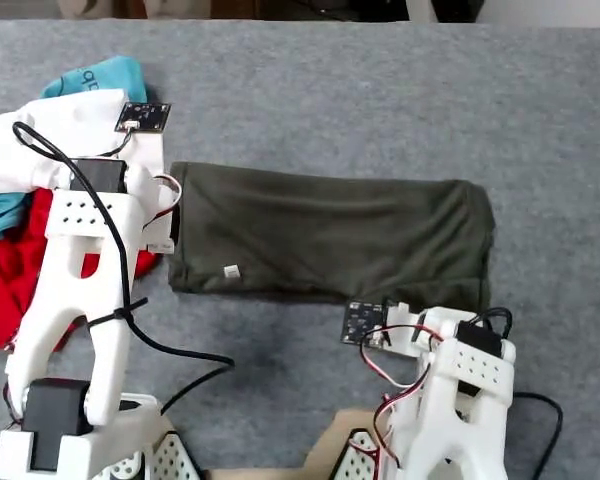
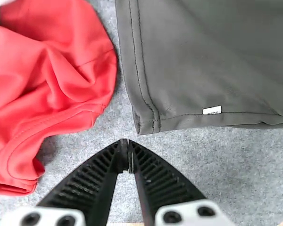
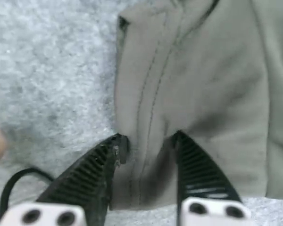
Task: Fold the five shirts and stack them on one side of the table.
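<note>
Olive shirt (image 1: 330, 235) lies folded in a long band, right hand (image 3: 148, 139) open, seemingly astride its hem, left hand (image 2: 127, 147) closed.

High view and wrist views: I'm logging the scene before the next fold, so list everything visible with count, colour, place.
Olive shirt: 1, olive green, folded strip across mid-table.
Red shirt: 1, red, crumpled at the left edge.
White shirt: 1, white, heaped behind the red one.
Teal shirt: 1, teal, peeking out around the white one.
Table: 1, grey fabric cover.
Left gripper: 1, black fingers, shut, over bare table by the olive shirt's corner.
Right gripper: 1, black fingers, open, astride the olive shirt's near edge.
</note>
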Available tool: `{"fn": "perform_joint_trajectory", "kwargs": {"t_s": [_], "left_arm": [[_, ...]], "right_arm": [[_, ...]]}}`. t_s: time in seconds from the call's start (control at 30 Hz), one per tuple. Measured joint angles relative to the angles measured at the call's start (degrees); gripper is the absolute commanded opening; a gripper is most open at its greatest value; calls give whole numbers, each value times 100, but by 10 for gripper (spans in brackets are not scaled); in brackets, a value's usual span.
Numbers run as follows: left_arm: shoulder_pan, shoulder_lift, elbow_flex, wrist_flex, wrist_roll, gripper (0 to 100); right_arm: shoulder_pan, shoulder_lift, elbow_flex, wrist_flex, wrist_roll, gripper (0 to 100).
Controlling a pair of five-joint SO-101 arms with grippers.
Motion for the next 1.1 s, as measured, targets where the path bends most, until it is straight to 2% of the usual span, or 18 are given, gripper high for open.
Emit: {"fn": "perform_joint_trajectory", "kwargs": {"t_s": [0.2, 0.33, 0.53, 0.8, 1.1], "left_arm": [[0, 0, 0, 0, 0, 20], [0, 0, 0, 0, 0, 20], [0, 0, 0, 0, 0, 20], [0, 0, 0, 0, 0, 20], [0, 0, 0, 0, 0, 20]], "right_arm": [[-9, 0, -9, -70, 0, 3], [35, 0, -149, 26, 0, 5], [53, 105, -1152, 782, 0, 5], [-229, 220, -2145, 914, 0, 5], [-352, 1908, -3754, 914, 0, 5]]}}
